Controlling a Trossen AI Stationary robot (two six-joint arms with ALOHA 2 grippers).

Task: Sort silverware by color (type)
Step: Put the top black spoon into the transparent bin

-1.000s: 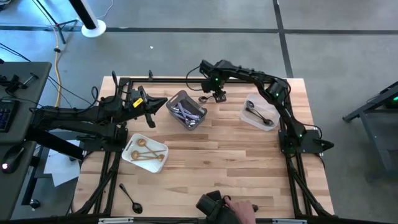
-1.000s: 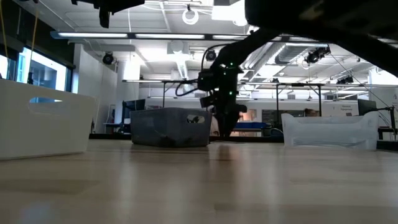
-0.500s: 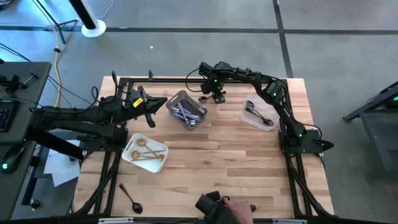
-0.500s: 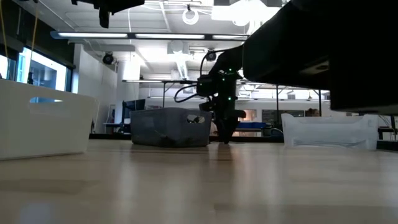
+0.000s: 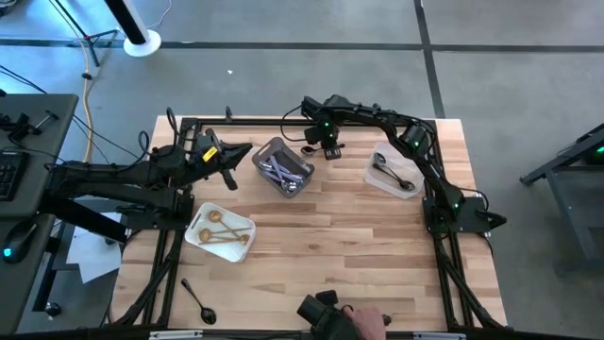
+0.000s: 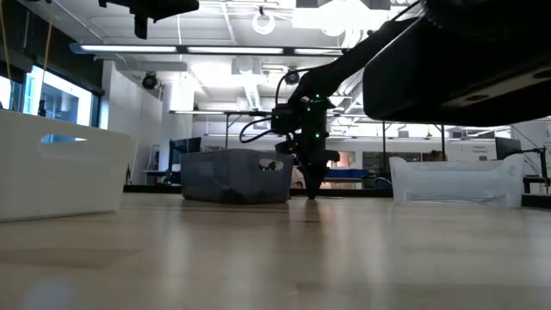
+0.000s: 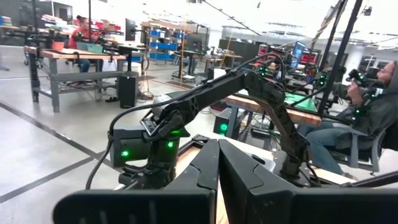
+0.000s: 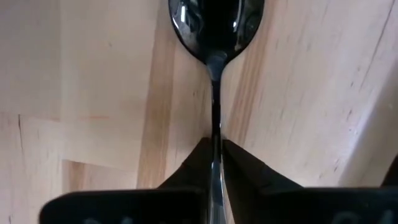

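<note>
Beside the grey bin [image 5: 282,168], on its far right, a black spoon [image 8: 215,37] lying on the table [image 5: 359,227] is pinched at its handle by the right gripper [image 8: 215,163]. Left of the bin, the left gripper [image 5: 230,162] is held clenched, empty.

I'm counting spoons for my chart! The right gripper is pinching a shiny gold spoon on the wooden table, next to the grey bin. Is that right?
Not quite. The spoon is glossy black, not gold, as the right wrist view shows. The rest holds: the right gripper is shut on its thin handle, on the wooden table beside the grey bin.
</note>
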